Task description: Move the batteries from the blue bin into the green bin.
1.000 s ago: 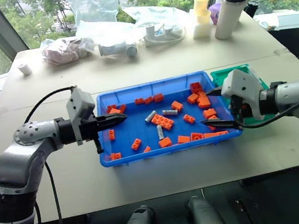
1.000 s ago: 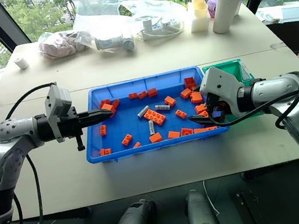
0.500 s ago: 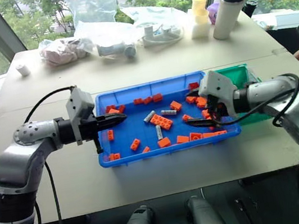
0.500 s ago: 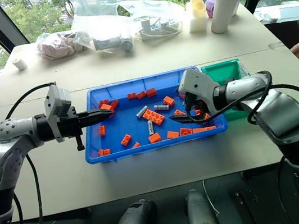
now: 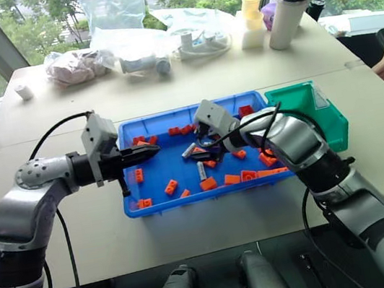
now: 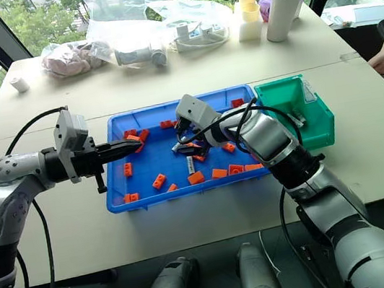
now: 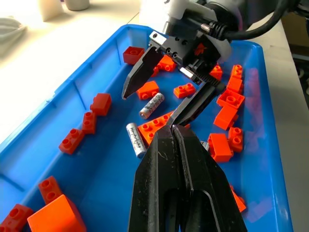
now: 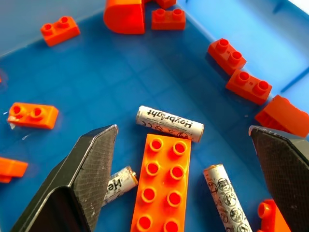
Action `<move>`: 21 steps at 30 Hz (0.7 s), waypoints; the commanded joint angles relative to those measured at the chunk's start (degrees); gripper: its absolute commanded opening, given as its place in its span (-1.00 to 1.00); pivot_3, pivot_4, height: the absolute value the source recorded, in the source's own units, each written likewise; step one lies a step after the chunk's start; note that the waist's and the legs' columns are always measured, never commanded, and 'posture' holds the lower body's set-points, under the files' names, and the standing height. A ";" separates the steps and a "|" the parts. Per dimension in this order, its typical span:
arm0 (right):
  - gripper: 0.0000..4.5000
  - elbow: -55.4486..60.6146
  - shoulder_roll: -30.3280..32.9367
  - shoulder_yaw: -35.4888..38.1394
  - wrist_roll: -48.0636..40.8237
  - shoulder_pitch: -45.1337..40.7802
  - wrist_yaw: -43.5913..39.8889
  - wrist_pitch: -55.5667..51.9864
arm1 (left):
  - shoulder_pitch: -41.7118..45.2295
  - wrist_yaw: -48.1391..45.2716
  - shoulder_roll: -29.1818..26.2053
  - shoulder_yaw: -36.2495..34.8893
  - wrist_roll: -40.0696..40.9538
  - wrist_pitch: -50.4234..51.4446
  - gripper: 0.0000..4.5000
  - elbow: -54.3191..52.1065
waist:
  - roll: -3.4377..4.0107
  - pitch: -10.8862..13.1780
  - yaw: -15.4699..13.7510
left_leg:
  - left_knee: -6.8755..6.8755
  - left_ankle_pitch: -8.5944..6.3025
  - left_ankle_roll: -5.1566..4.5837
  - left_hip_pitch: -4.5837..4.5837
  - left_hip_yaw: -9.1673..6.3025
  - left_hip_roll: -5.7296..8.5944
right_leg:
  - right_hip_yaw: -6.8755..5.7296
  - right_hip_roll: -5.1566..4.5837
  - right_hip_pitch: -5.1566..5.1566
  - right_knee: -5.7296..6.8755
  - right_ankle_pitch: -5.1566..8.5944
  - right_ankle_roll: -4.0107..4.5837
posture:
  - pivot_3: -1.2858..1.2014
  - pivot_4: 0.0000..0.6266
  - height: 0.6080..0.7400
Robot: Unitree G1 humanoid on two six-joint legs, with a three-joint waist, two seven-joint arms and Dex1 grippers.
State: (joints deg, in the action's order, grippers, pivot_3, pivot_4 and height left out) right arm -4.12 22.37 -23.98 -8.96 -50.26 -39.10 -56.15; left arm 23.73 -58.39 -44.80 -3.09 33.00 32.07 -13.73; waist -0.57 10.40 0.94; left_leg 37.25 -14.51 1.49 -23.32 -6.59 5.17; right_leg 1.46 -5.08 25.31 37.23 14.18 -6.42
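Now right gripper (image 8: 181, 159) spread wide above batteries (image 8: 169, 123) mid blue bin (image 5: 163, 192); long brick (image 8: 161, 183) between fingers. Left gripper (image 5: 151, 152) closed, empty, at bin's 9 o'clock. Green bin (image 5: 310, 107) at 3 o'clock.

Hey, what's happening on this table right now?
A humanoid robot is sorting batteries out of a blue bin full of orange toy bricks into a green bin beside it. Its right end effector hangs open over the middle of the blue bin, above three batteries lying around a long orange brick; it holds nothing yet. The left end effector is shut and empty over the blue bin's left end.
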 commanded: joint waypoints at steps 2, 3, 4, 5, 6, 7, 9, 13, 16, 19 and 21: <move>0.98 -1.34 -3.37 0.47 0.44 -3.15 1.65 -5.16 | -0.58 0.72 -0.60 -2.21 -0.02 -0.75 -1.00 -1.92 | 0.00 0.00 0.05 | 0.00 0.00 0.00 0.00 0.00 0.00 | 0.00 0.00 0.00 0.01 0.00 0.00 | 0.03 -0.52 1.00; 0.98 -1.55 -4.08 0.51 0.41 -3.39 2.02 -6.21 | -0.73 0.83 -0.60 -2.29 -0.02 -0.76 -1.00 -2.06 | 0.00 0.00 0.09 | 0.00 0.00 0.00 0.00 -0.01 0.00 | 0.00 0.00 0.00 0.01 0.00 0.00 | 0.03 -0.52 1.00; 0.98 -1.97 -5.00 0.52 0.55 -3.64 2.67 -7.19 | -0.88 1.00 -0.58 -2.36 0.05 -0.71 -1.00 -2.24 | 0.00 0.00 0.13 | -0.01 0.00 0.00 0.00 -0.01 0.00 | 0.00 0.00 0.01 0.01 0.00 0.00 | 0.03 -0.52 1.00; 0.98 -2.33 -5.70 0.52 0.65 -3.83 3.14 -7.80 | -0.95 1.15 -0.56 -2.36 0.10 -0.67 -1.00 -2.37 | 0.00 0.00 0.15 | -0.01 0.00 0.00 0.00 -0.01 0.00 | 0.00 0.01 0.02 0.02 0.00 0.00 | 0.03 -0.52 1.00; 0.98 -2.63 -6.50 0.50 0.73 -3.99 3.66 -8.42 | -1.05 1.32 -0.54 -2.37 0.15 -0.63 -1.00 -2.52 | 0.00 0.00 0.18 | -0.01 0.00 0.00 0.00 -0.01 0.00 | 0.00 0.01 0.02 0.02 0.00 0.00 | 0.03 -0.52 1.00; 0.98 -3.03 -7.23 0.58 0.77 -4.16 4.11 -8.90 | -1.06 1.47 -0.49 -2.33 0.18 -0.59 -1.00 -2.59 | 0.00 0.00 0.20 | -0.01 0.00 0.00 0.00 -0.01 0.00 | 0.00 0.01 0.02 0.02 0.00 0.00 | 0.03 -0.52 1.00; 0.98 -4.19 -8.61 0.43 1.36 -4.65 5.34 -9.84 | -1.18 1.66 -0.43 -2.27 0.17 -0.60 -1.00 -2.77 | 0.00 0.00 0.22 | -0.01 0.00 0.00 0.00 0.00 0.00 | 0.00 0.01 0.03 0.03 0.00 0.00 | 0.03 -0.52 1.00; 0.98 -6.21 -10.42 0.53 2.19 -5.55 7.30 -11.11 | -1.09 1.92 -0.25 -2.08 0.17 -0.56 -1.00 -2.89 | 0.01 0.00 0.21 | -0.02 0.00 0.00 0.00 -0.01 0.00 | 0.00 0.01 0.03 0.03 0.00 0.00 | 0.03 -0.52 1.00; 0.98 -6.93 -11.54 -0.16 3.06 -5.81 8.91 -11.79 | -1.12 2.20 -0.01 -1.78 -0.06 -0.79 -1.00 -2.98 | 0.01 0.00 0.24 | -0.02 0.00 0.00 0.00 0.00 0.00 | 0.00 0.01 0.03 0.03 0.00 0.00 | 0.03 -0.52 1.00; 0.98 -7.55 -12.46 -0.37 4.04 -5.87 10.54 -11.90 | -1.15 2.46 0.12 -1.55 -0.20 -0.90 -1.00 -3.06 | 0.01 -0.01 0.27 | -0.02 0.00 0.00 0.01 -0.01 0.00 | 0.00 0.01 0.04 0.04 0.00 0.00 | 0.03 -0.52 1.00; 0.98 -7.69 -12.83 -0.27 4.27 -5.92 10.99 -12.01 | -1.11 2.57 0.19 -1.48 -0.23 -0.95 -1.00 -3.09 | 0.01 -0.01 0.27 | -0.02 0.00 0.00 0.01 0.00 0.00 | 0.00 0.01 0.04 0.04 0.00 0.00 | 0.03 -0.52 1.00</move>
State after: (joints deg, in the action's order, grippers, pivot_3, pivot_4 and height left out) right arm -11.74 10.12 -24.24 -5.19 -54.80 -28.64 -67.89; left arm 22.58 -56.05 -44.60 -3.53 33.00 32.08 -14.87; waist -0.56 10.40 1.21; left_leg 37.22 -14.51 1.49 -23.32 -6.59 5.17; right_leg 1.46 -5.07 25.35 37.27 14.18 -6.42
